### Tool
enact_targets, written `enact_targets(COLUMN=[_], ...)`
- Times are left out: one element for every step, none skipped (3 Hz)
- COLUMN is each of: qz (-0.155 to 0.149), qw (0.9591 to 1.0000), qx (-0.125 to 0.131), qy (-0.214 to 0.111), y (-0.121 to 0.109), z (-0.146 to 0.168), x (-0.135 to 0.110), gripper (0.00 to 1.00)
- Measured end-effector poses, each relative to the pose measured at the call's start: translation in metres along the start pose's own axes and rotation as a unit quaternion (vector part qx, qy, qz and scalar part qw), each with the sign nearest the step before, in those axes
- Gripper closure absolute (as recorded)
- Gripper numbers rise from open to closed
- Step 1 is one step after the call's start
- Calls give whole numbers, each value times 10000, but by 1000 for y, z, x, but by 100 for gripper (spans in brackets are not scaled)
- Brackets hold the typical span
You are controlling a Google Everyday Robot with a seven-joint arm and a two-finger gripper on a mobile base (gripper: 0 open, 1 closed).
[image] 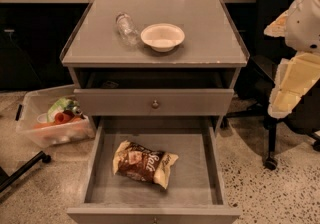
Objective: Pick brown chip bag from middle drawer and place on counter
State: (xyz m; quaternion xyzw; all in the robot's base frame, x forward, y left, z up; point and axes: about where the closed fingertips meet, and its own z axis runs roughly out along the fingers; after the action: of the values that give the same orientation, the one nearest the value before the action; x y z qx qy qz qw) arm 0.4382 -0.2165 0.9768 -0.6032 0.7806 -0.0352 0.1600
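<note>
The robot's gripper [294,84], a cream-coloured shape at the right edge of the frame, hangs beside the cabinet, well apart from everything it must handle (whether it is open or closed, I cannot tell). At lower centre the middle drawer [200,180] stands pulled out. The brown chip bag [144,163] lies flat on its floor, left of middle and slightly askew. The counter [205,18] fills the upper centre.

The bag looks thin and crinkly, so a shallow pinch may slip off or crush it. The drawer front [190,102] just above could catch the arm as it reaches in.

On the counter, a white bowl [162,36] and a clear bottle [126,28] on its side sit near the centre and could be knocked during placing. A plastic bin [30,113] sits on the floor at left, and a chair [272,138] stands at right.
</note>
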Motion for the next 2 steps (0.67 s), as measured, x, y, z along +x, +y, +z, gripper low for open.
enact_targets(qz=[1,168], qw=[10000,9998], qx=[0,0], qy=[-1,-130], y=[0,-2], z=[0,4], x=[0,-4], gripper=[0,0])
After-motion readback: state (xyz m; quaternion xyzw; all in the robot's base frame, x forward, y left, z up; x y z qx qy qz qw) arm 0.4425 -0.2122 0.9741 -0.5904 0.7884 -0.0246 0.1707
